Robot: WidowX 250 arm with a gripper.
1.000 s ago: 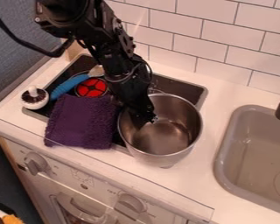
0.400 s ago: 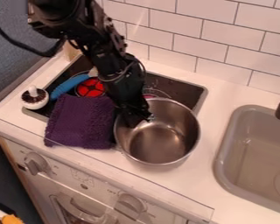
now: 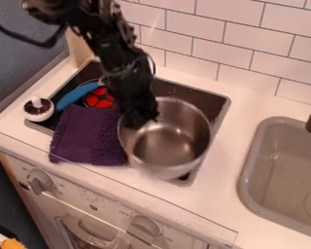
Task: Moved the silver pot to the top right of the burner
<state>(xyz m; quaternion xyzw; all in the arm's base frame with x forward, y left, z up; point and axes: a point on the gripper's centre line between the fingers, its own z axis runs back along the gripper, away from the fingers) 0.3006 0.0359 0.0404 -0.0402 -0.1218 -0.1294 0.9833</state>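
Holding silver round metal pot (image 3: pixel 172 141) by L rim w/ black two-finger gripper (image 3: pixel 146 118): narrow, prob. clamped on the wall, exact bite hidden. Located over front R part of dark rectangular burner top w/ thin metal edge (image 3: pixel 213 98), tilted a bit; raised or touching, can't tell for sure. Needs to go back twd far R corner, nearer white tiled wall (image 3: pixel 255 41), then down flat.

Main risk: slip at rim. Held at one side only, w/ weight off-centre, so could pivot abt that pt, tip further & drop.

Next: snag on purple textured cloth (image 3: pixel 90 138), right by pot's L side; contact or not, can't tell. If dragged along, could bunch under base & give wobbly set-down.

Also poss.: catching metal edge if carried too low, w/ either a stall or a twist in the grip.

If swung too far R, might end up half on burner, half on white countertop (image 3: pixel 226 214), rocking. If pushed too far back, might bump tiles. Low risk re grey sink (image 3: pixel 244 182), b/c well apart; same for round red item (image 3: pixel 99 98) & blue item (image 3: pixel 77 95), off to L.

If let go while tilted, could thump down & skid off target. Best: lift a touch, go slow, level out, lower, check flat, then release.
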